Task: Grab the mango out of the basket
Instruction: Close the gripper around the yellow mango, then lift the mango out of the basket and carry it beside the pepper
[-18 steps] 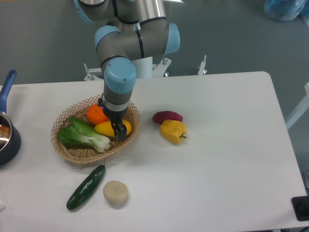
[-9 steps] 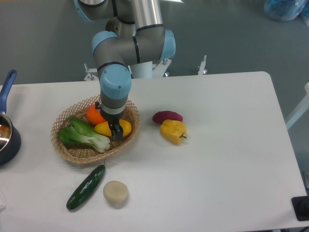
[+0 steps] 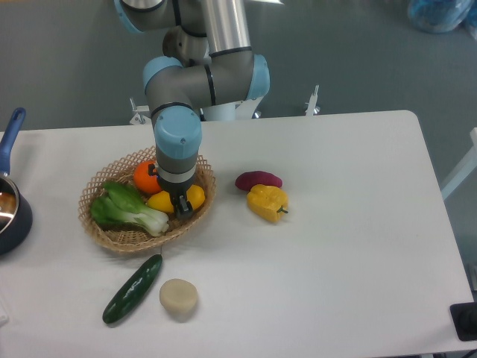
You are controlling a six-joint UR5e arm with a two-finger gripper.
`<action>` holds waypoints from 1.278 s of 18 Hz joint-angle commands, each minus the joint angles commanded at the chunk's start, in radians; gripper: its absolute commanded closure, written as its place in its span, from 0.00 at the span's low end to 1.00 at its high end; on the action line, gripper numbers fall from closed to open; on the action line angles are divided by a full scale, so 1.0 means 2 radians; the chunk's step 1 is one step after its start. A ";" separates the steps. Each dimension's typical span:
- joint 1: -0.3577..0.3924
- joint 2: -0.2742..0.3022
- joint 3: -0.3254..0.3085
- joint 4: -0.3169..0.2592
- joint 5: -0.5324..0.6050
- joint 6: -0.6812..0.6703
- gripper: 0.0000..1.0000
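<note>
Yellow-orange, smooth oval mango [image 3: 195, 197] lies in the round tan wicker basket [image 3: 97, 230], beside the orange.
Black two-finger gripper [image 3: 181, 208] seems pinched across its slippery, firm middle.

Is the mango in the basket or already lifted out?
In. The mango lies inside the basket beside the orange, the gripper down over it.

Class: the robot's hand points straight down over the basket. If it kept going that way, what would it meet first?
Most likely the mango: the hand sits right over it in the basket. Contact cannot be judged from this view.
</note>
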 joint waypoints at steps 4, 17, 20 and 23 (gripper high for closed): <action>0.001 0.005 0.001 -0.001 0.001 -0.001 0.34; 0.038 0.059 0.026 -0.038 -0.013 -0.081 0.34; 0.062 0.058 0.047 -0.032 -0.011 -0.095 0.34; 0.097 0.058 0.066 -0.029 -0.010 -0.088 0.34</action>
